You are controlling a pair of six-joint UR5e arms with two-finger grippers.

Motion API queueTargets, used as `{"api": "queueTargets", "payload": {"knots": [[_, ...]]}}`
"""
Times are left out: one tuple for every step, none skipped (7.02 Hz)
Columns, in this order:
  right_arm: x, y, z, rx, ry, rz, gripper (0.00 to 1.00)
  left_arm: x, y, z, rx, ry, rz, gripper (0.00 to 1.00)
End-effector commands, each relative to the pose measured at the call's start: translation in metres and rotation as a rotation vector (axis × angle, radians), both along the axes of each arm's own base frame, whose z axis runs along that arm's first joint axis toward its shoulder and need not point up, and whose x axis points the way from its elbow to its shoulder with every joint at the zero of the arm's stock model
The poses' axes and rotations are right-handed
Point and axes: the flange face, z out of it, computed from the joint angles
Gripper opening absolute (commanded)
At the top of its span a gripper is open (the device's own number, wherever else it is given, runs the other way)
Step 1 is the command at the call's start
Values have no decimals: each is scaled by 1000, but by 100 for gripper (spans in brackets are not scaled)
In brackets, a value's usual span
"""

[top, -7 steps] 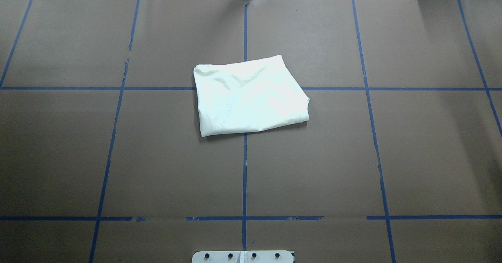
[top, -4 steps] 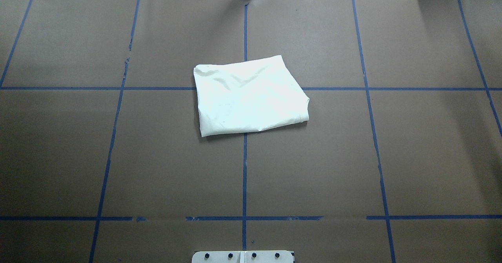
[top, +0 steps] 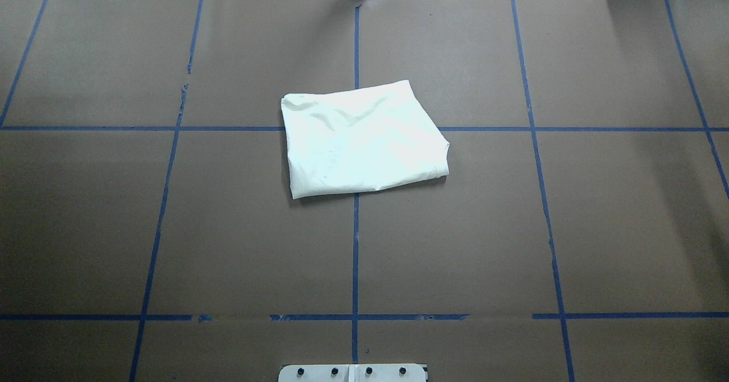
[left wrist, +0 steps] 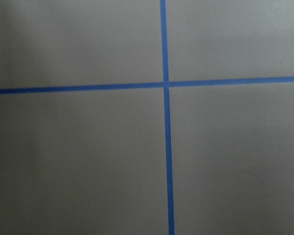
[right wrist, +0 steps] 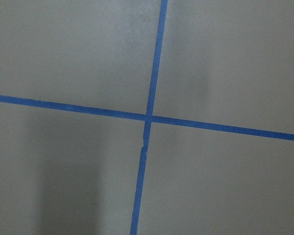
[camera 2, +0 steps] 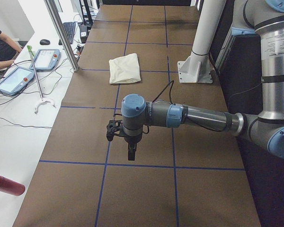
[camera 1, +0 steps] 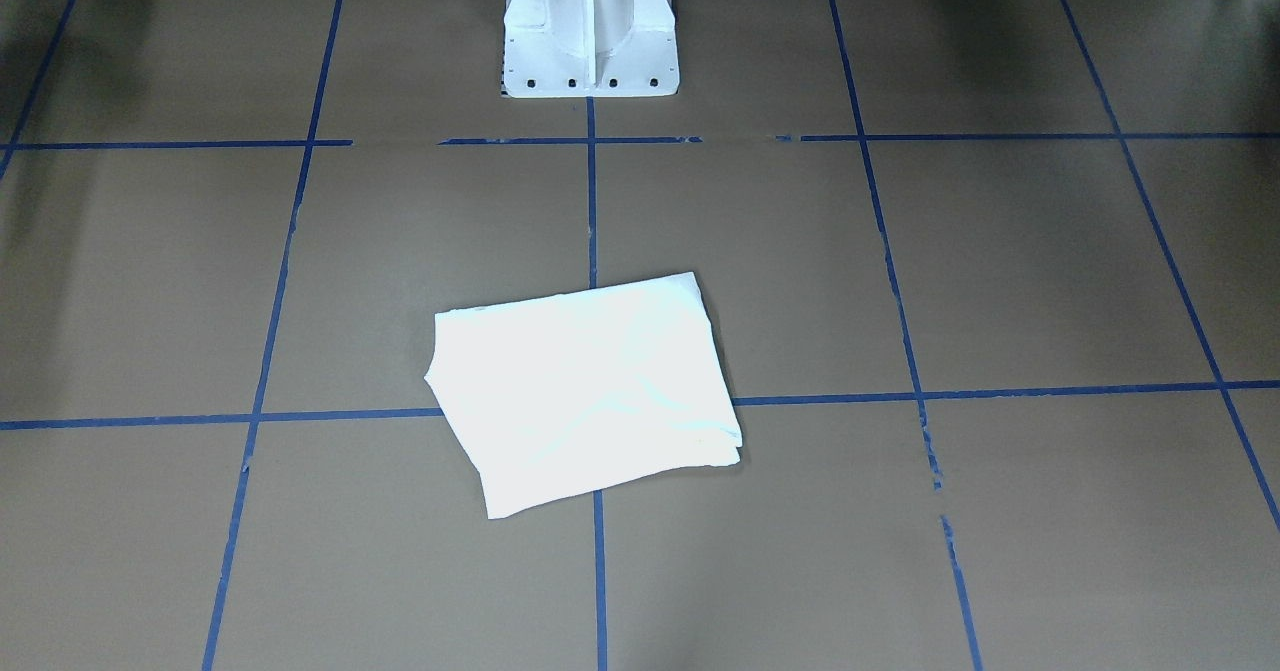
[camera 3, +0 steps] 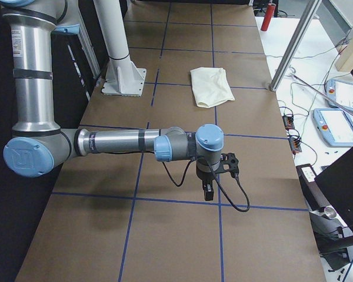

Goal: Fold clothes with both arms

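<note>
No change over the last second: in the overhead view the shirt (top: 364,140) keeps the same outline and position. It is a compact folded rectangle at frame centre, lying over a tape (top: 356,245) crossing. Judgement: folding looks complete.

The left gripper (camera 2: 131,152) shows only in the left side view and the right gripper (camera 3: 207,189) only in the right side view, each at lower centre. Jaw state cannot be told for either. The shirt lies well apart from both, at upper centre of each side view. Both wrist views show only table (top: 512,228) and tape.

shirt (top: 364,140) 1 | left arm (camera 2: 203,118) + right arm (camera 3: 117,142) = 2 | left gripper (camera 2: 131,154) + right gripper (camera 3: 207,191) = 2 | white base (camera 1: 590,21) 1 | tablets (camera 2: 49,57) 2
</note>
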Motion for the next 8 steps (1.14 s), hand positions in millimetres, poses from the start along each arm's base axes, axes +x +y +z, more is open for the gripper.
{"api": "queueTargets", "payload": {"knots": [[-3,0,-1,3,-3,-6,100,6,-3,6,-28,-2,13,100],[-3,-1,-3,8,-3,-6,100,6,-4,14,-42,-1,13,100],[-3,-2,-4,11,-5,-6,100,6,-6,17,-46,-1,13,100],[-3,-3,-6,14,-9,-5,100,6,-12,15,-39,0,14,100],[-5,-3,-8,15,-37,-9,100,7,-16,14,-37,2,15,100],[-6,-3,-8,13,-46,-10,100,7,-17,20,-49,6,14,100],[-6,-3,-9,14,-48,-10,100,6,-18,23,-57,5,13,100],[-6,-3,-9,16,-46,-10,100,6,-21,28,-69,-3,10,100]]}}
